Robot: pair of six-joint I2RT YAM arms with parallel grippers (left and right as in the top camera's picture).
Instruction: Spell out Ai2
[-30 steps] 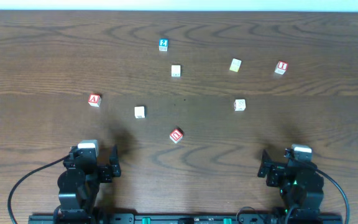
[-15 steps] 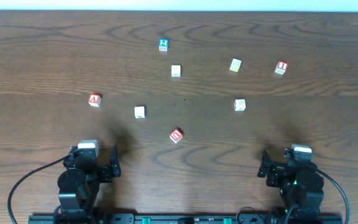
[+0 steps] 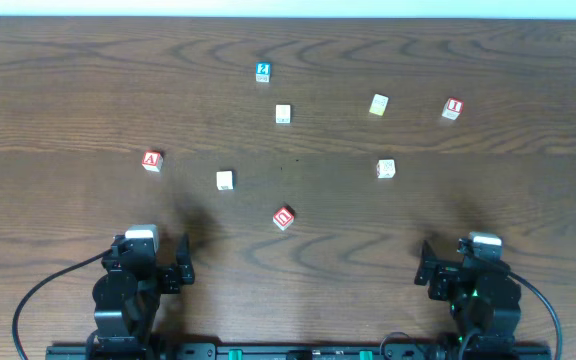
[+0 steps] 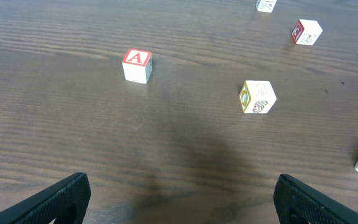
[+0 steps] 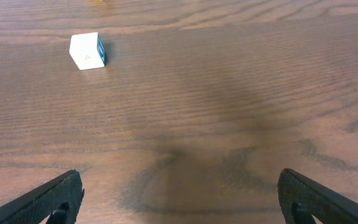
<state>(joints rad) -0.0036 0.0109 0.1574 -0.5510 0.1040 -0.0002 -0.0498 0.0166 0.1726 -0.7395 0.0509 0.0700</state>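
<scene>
A red-faced "A" block lies on the table's left side; it also shows in the left wrist view. A blue-faced block lies far back centre. A red-faced block with an upright stroke on it lies at the back right. My left gripper is open and empty at the front left, well short of the "A" block; its fingers show in the left wrist view. My right gripper is open and empty at the front right, as its wrist view shows.
Other blocks lie scattered: a white one, a red-faced one, a white one, a yellowish one and a white one with a blue side. The wooden table fills the view.
</scene>
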